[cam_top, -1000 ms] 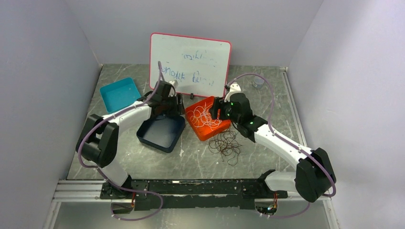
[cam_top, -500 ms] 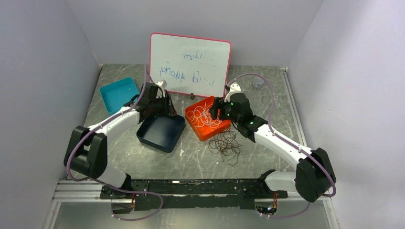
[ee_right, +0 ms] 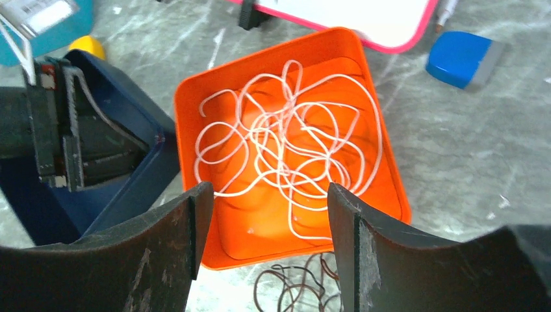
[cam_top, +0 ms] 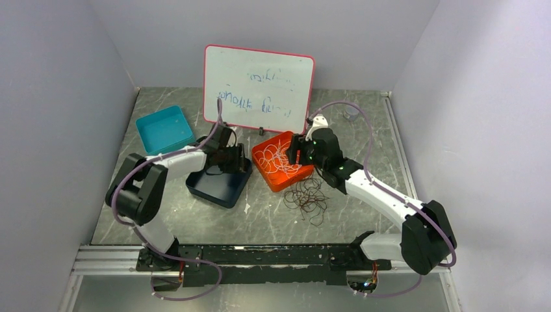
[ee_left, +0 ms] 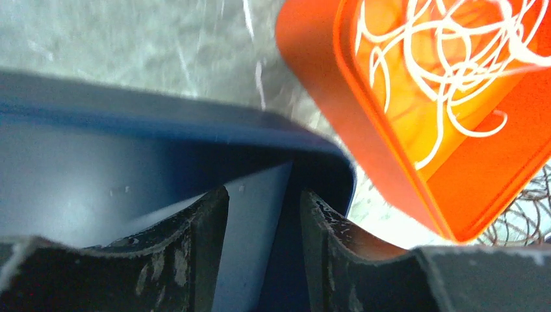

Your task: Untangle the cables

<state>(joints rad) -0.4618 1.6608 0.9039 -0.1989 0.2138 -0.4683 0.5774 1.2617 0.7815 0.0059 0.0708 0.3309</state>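
Top external view: my left gripper [cam_top: 232,160] sits at the far edge of the navy tray [cam_top: 217,187]. My right gripper [cam_top: 295,151] hangs over the orange tray [cam_top: 286,185] just right of it. Inside the orange tray the white cables [cam_top: 278,159] lie in a looped heap. The brown cables [cam_top: 308,195] lie curled on the table [cam_top: 260,214], just beside that tray's near right side. From the left wrist, my left fingers [ee_left: 208,247] stand a little apart inside the navy tray, with nothing between them. From the right wrist, my right fingers [ee_right: 162,247] are spread wide above the white cables, holding nothing.
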